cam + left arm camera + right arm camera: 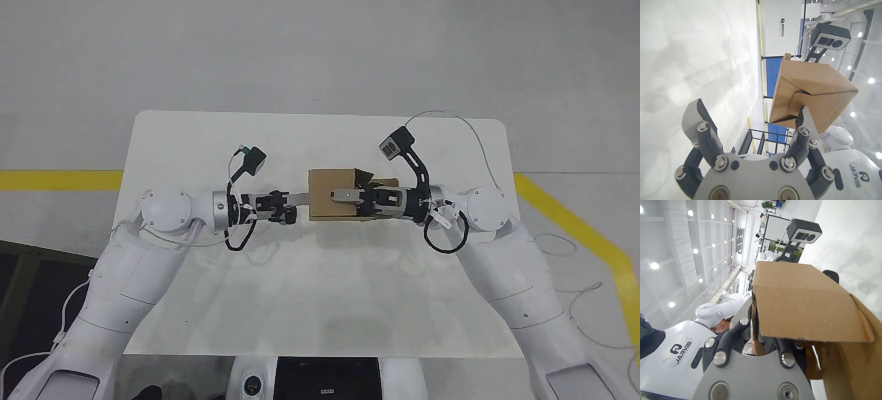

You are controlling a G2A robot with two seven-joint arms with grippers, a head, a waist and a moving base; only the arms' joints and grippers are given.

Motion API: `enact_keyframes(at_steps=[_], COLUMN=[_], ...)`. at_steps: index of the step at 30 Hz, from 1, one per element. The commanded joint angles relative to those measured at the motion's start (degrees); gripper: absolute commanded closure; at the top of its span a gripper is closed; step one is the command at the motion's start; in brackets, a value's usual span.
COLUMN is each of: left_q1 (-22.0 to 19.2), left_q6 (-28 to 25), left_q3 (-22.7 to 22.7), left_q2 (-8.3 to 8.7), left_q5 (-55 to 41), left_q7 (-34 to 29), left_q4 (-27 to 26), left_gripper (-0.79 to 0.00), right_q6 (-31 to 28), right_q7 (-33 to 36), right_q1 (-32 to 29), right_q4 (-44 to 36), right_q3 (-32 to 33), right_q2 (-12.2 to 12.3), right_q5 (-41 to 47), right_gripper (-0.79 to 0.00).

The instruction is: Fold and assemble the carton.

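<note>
A brown carton [335, 193] is held up over the middle of the white table [300, 300]. My right gripper [347, 196] comes at it from the right and is shut on the carton's wall [800, 306], which covers its fingertips. My left gripper [751, 113] sits just left of the carton and is open. One of its fingers [806, 119] touches the carton's closed end [810, 94], where the folded flaps meet. The other finger [702, 111] stands clear of it. From above, the left gripper [296, 213] sits near the middle of the carton's left side.
The table's bare surface lies all around the carton. Grey floor with a yellow tape line [60, 180] surrounds the table. Each wrist carries a raised black camera mount [395, 145] with a cable.
</note>
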Motion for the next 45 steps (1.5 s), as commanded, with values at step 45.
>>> enact_keyframes(at_steps=[45], left_q1=[2.1], left_q6=[-9.8], left_q3=[-8.1], left_q2=[1.76], left_q5=[7.9], left_q7=[2.6], left_q4=[-2.5], left_gripper=[-0.785], right_q6=[3.7], right_q7=[-5.8], right_q1=[0.0], right_q4=[5.8], right_q3=[-4.7], right_q2=[-0.7], right_q5=[-12.4], right_gripper=[0.000])
